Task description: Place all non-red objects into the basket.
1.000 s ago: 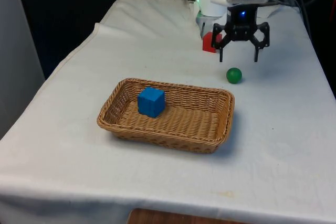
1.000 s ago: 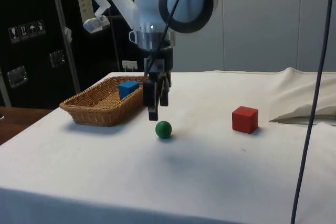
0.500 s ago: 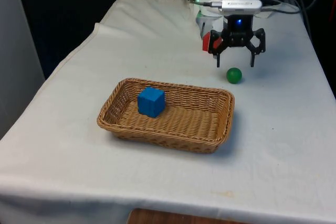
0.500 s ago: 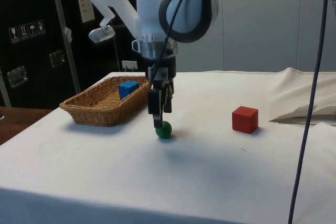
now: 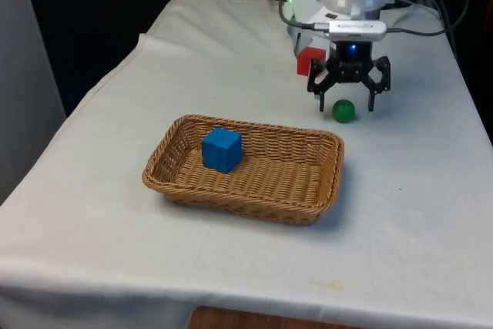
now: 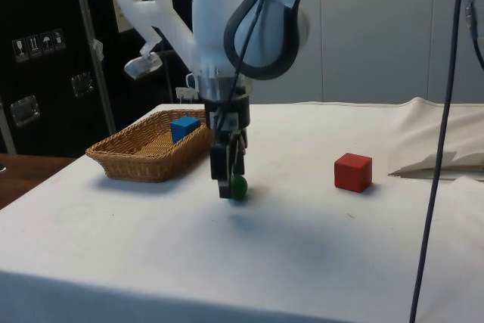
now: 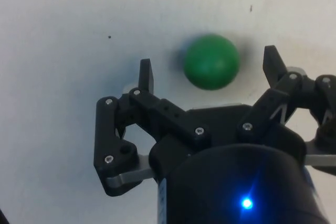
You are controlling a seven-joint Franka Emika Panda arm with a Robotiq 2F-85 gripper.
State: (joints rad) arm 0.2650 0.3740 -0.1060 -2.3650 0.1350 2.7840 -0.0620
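A small green ball (image 5: pixel 343 110) (image 6: pixel 239 187) (image 7: pixel 211 61) rests on the white cloth. My gripper (image 5: pixel 346 105) (image 6: pixel 229 191) (image 7: pixel 209 72) is open and low over the cloth, one finger on each side of the ball, neither touching it. A blue cube (image 5: pixel 222 149) (image 6: pixel 184 127) lies inside the wicker basket (image 5: pixel 304 209) (image 6: pixel 125 163), which stands nearer the front camera than the ball. A red cube (image 5: pixel 310 61) (image 6: pixel 353 172) sits on the cloth behind the gripper, close to the robot's base.
The table's edge runs along the front view's right (image 5: pixel 474 113), a short way from the ball. Folds of white cloth (image 6: pixel 439 158) are bunched beyond the red cube in the side view.
My gripper has come down from above the cloth and shifted slightly, so that its open fingers now straddle the green ball. The ball, both cubes and the basket have stayed put.
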